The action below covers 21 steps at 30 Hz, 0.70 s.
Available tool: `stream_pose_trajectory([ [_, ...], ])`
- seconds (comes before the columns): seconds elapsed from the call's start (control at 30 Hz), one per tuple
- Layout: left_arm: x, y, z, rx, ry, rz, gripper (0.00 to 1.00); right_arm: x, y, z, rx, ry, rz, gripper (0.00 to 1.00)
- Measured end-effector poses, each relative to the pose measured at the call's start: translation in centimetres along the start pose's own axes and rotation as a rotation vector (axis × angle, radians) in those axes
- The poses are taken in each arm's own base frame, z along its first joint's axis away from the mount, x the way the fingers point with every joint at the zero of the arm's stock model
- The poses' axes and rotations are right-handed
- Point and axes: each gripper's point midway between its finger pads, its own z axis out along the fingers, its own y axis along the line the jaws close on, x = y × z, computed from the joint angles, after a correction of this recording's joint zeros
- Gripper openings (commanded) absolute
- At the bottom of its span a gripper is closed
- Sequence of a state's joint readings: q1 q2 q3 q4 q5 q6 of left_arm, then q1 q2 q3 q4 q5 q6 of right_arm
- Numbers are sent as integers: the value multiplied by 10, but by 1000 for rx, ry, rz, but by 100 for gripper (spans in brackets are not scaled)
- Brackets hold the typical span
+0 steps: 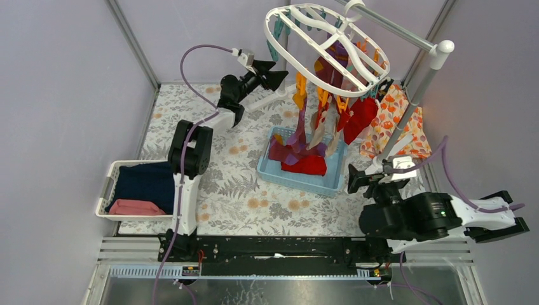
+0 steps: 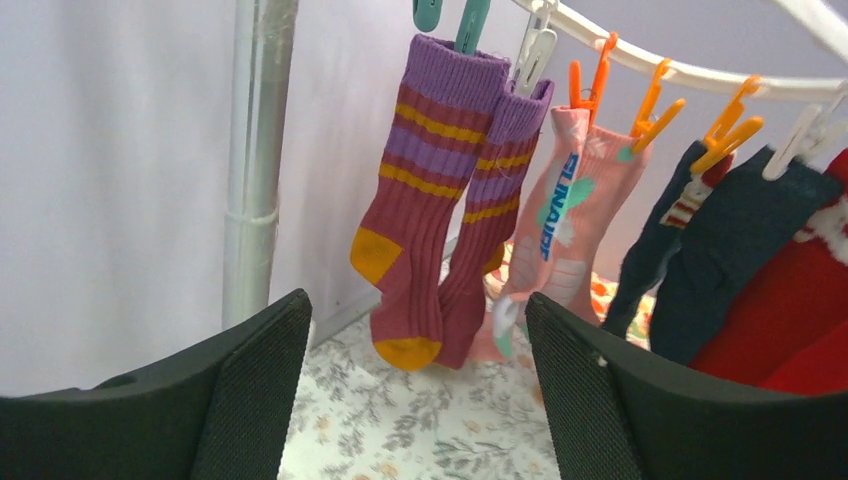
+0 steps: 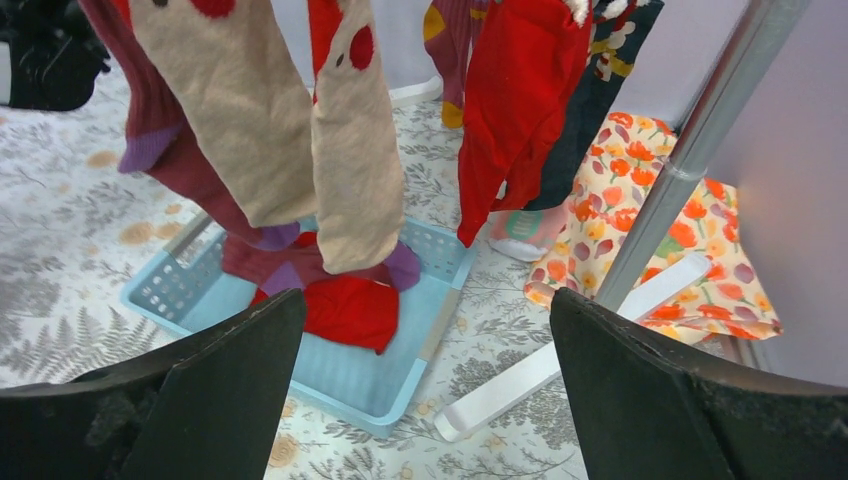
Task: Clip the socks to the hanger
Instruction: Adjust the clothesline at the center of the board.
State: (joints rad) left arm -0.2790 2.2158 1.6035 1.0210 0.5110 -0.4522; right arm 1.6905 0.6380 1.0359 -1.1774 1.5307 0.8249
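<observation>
The white oval hanger (image 1: 299,14) hangs from the rack at the back, with several socks (image 1: 359,117) clipped under it. In the left wrist view, two maroon socks with purple cuffs (image 2: 430,200), a pink sock (image 2: 555,230), navy socks (image 2: 720,260) and a red one (image 2: 800,320) dangle from teal, white and orange clips (image 2: 650,100). My left gripper (image 1: 274,71) is open and empty, just left of the hanger. My right gripper (image 1: 353,180) is open and empty, high beside the blue basket (image 1: 299,181). Red socks (image 3: 345,310) lie in that basket, and beige socks (image 3: 300,130) hang above it.
A grey rack pole (image 3: 690,150) stands at the right, with its white foot (image 3: 570,350) on the floral tablecloth. An orange floral cloth (image 3: 650,220) lies by the pole. A white basket (image 1: 108,184) with navy and pink cloth sits at the left edge.
</observation>
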Motion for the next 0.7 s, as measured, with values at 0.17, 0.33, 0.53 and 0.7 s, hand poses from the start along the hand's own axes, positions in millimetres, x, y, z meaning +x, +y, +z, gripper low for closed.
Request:
stream_pose_trajectory([
  [0.17, 17, 16, 20, 50, -19, 63, 80, 8, 6, 0, 3, 7, -81, 100],
  [0.33, 31, 37, 36, 43, -49, 111, 78, 10, 0, -1, -1, 7, -44, 100],
  [0.53, 33, 61, 53, -2, -120, 162, 75, 11, 1, -1, 0, 8, -25, 100],
  [0.7, 47, 75, 60, -49, -141, 204, 72, 11, 2, -1, -1, 8, -3, 100],
])
